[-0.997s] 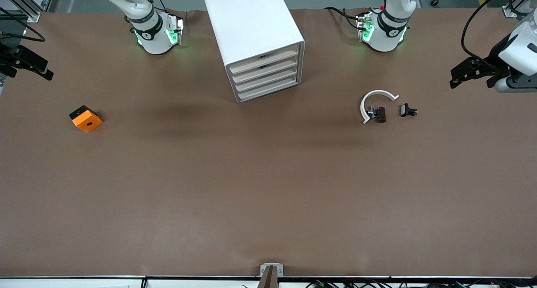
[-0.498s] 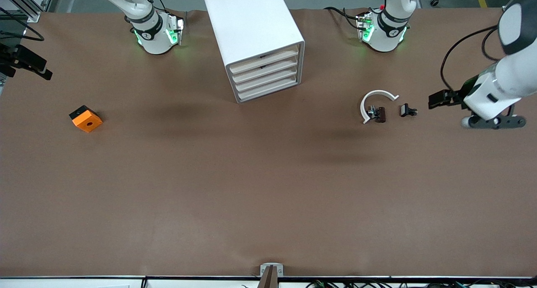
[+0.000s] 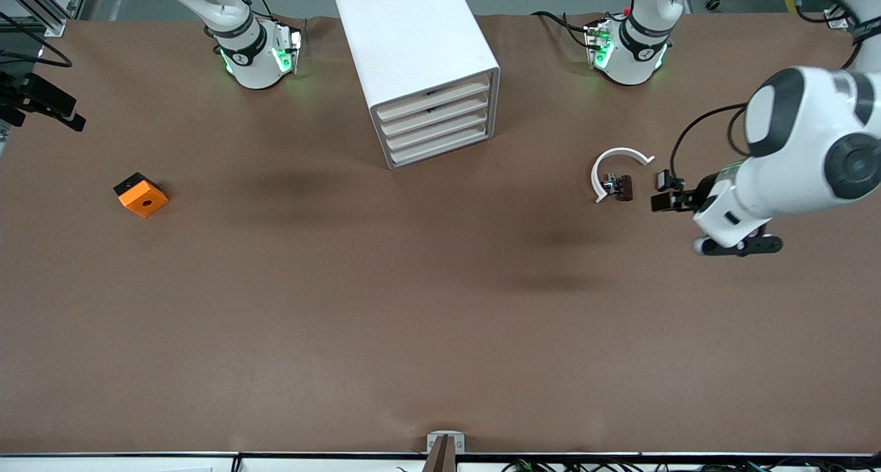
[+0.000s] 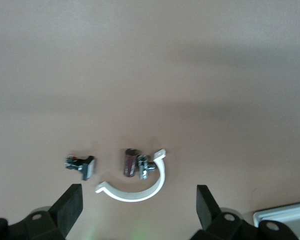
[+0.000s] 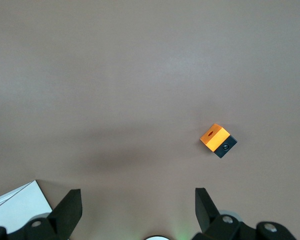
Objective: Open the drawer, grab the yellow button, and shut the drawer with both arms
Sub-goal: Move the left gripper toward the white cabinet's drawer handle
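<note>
The white drawer cabinet (image 3: 420,66) stands between the two arm bases, and all of its drawers (image 3: 435,124) are shut. The button is out of view. My left gripper (image 3: 666,201) (image 4: 138,206) is open and empty over the table, just by a small black clip (image 3: 669,180) (image 4: 82,166) and the white curved band (image 3: 617,168) (image 4: 140,189). At the table edge at the right arm's end, my right gripper (image 3: 72,114) (image 5: 137,207) is open and empty, with bare table between its fingers.
An orange square block (image 3: 141,195) (image 5: 217,140) with a black hole lies toward the right arm's end. A dark brown piece (image 3: 623,186) (image 4: 130,162) lies inside the band's curve. A corner of the cabinet shows in both wrist views (image 4: 285,220) (image 5: 15,205).
The left arm has swung in from the table's end toward the clips and the curved band. The right gripper has barely moved. The drawers stay shut.
</note>
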